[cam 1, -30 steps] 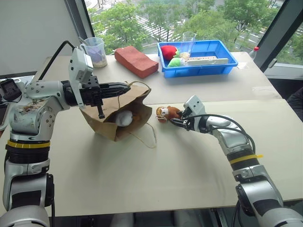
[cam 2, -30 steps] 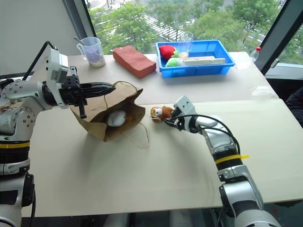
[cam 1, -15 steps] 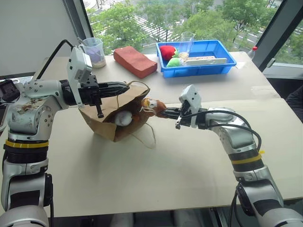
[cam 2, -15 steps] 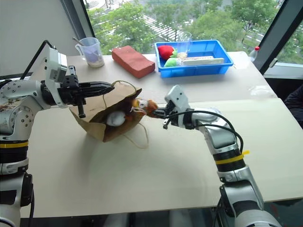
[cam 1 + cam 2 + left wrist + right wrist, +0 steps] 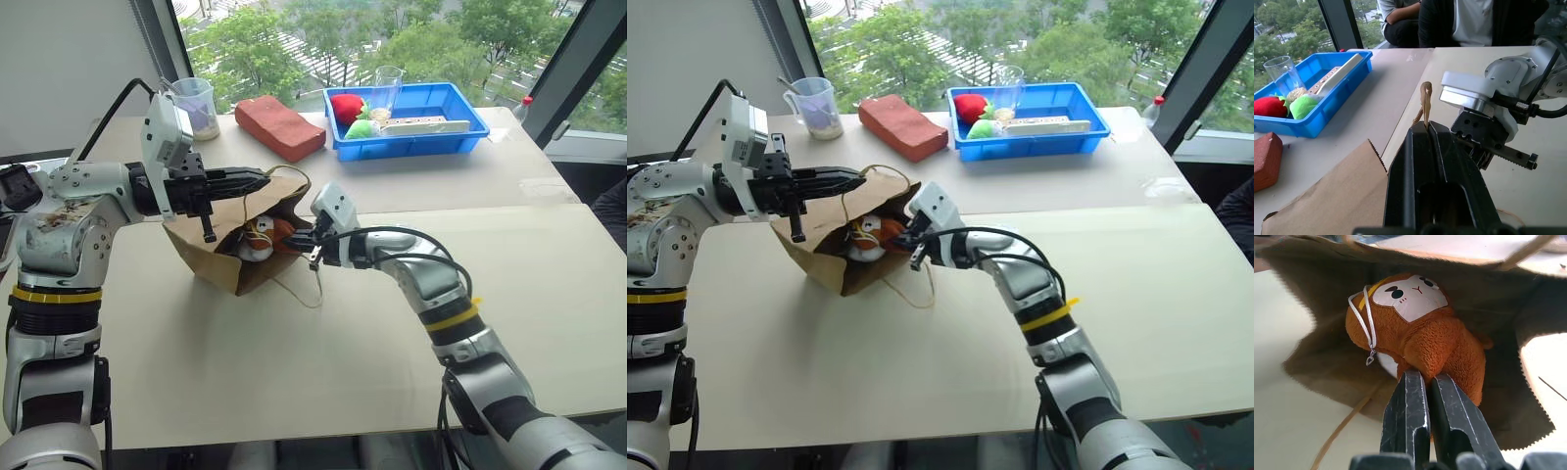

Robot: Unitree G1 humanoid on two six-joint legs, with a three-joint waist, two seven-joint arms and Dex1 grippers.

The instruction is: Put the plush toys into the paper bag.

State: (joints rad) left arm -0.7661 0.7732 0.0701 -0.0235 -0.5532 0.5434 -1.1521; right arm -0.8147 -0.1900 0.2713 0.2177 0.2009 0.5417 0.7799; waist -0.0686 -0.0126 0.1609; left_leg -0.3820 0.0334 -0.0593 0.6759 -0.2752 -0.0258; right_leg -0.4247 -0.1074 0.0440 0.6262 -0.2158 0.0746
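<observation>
The brown paper bag [image 5: 220, 266] lies on its side on the table, mouth facing right. My left gripper [image 5: 263, 179] is shut on the bag's cord handle [image 5: 1425, 100] and holds the upper edge up, so the mouth stays open. My right gripper [image 5: 300, 241] is at the mouth, shut on the lower body of the brown monkey plush toy [image 5: 1420, 328]. The monkey [image 5: 270, 233] is just inside the bag, facing out. The white plush toy [image 5: 862, 251] lies deeper in the bag, mostly hidden behind the monkey.
A reddish brick block [image 5: 281, 126] and a measuring cup [image 5: 196, 106] stand behind the bag. At the back right is a blue tray [image 5: 460, 132] with red and green soft items and a glass. People sit beyond the table [image 5: 1464, 19].
My right gripper shut on the monkey toy, lifted it off the table and carried it left into the bag's mouth. The left gripper and the bag stayed put.
</observation>
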